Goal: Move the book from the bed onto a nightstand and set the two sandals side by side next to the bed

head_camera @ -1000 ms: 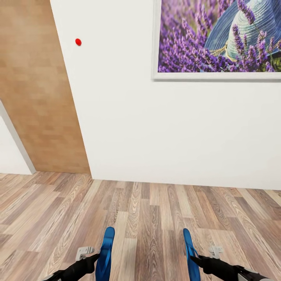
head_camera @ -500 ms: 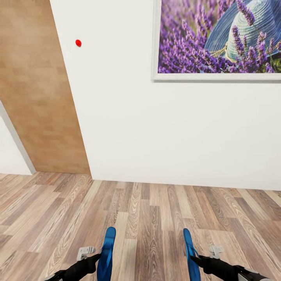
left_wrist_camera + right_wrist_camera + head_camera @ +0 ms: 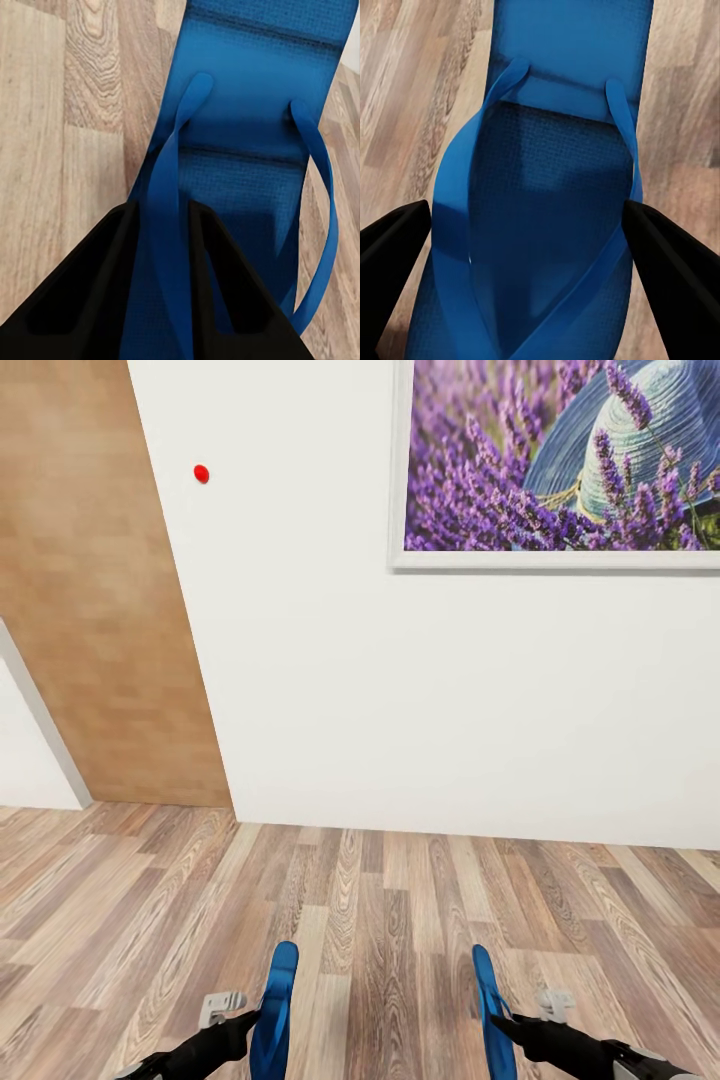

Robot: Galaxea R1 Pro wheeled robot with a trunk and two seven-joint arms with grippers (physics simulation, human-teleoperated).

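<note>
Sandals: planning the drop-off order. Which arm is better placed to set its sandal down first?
Neither clearly. The left tool holds the left sandal and the right tool the right sandal, level and symmetric over the wood floor. Bed not visible.

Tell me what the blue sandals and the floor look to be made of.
Two bright blue flat flip-flop sandals: probably matte foam or rubber, judging by the fine dimpled sole texture and thin, bendy-looking straps. Brown plank floor: wood or wood-look laminate, with printed-looking grain, knots and plank seams under a slight sheen.
</note>
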